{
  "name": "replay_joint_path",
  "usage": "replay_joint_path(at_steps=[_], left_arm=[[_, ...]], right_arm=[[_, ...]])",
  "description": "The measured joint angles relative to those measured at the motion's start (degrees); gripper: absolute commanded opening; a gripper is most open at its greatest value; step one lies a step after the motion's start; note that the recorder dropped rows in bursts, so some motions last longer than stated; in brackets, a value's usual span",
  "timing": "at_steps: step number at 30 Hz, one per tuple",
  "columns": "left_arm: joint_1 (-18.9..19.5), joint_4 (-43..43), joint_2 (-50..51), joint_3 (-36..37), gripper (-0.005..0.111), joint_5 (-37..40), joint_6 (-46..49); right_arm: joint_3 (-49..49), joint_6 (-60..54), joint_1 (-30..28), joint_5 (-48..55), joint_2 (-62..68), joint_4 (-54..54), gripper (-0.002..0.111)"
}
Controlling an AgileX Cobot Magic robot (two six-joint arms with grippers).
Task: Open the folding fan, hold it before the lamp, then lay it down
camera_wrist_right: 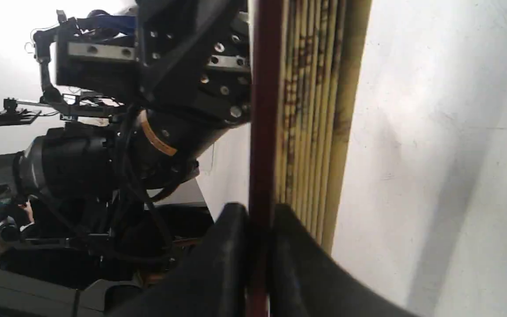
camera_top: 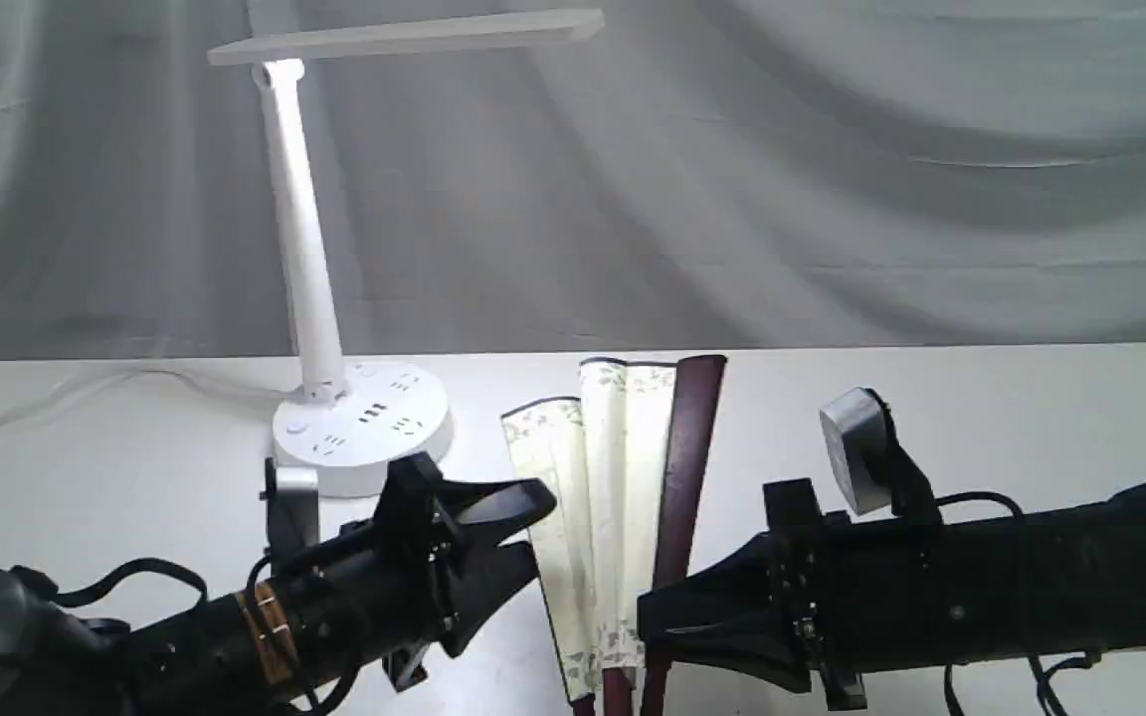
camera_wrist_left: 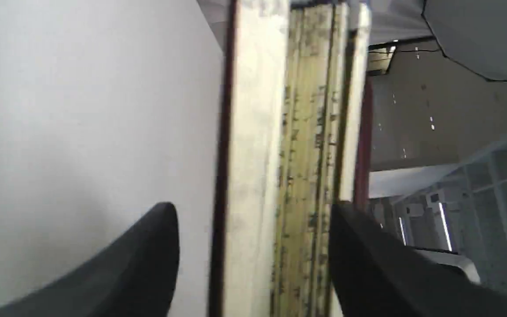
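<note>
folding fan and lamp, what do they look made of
Folding fan: the leaf looks like matte cream paper, since it holds sharp pleats and carries print. Its guard looks like dark maroon wood with a slight sheen, though lacquered bamboo is possible.
Lamp: probably smooth white moulded plastic, uniform and faintly glossy.

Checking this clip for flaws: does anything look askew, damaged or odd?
Nothing stands out. The fan is partly spread and looks intact, right gripper shut on its maroon guard, left gripper open at the other edge, lamp upright.
</note>
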Motion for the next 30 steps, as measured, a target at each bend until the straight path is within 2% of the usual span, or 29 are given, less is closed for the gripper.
replay_joint_path(at_steps=[5, 23, 30], left_arm=[[-0.14, 1.51, 0.00, -3.38, 0.052, -0.11, 0.00], [-0.14, 1.85, 0.00, -3.46, 0.050, 0.00, 0.00], [-0.14, 1.86, 2.93, -3.51, 0.048, -0.13, 0.00]], right_arm=[[0.00, -0.12, 0.00, 0.00, 0.00, 0.00, 0.000], [0.00, -0.12, 0.00, 0.00, 0.00, 0.00, 0.000], [0.00, -0.12, 0.00, 0.00, 0.00, 0.00, 0.000]])
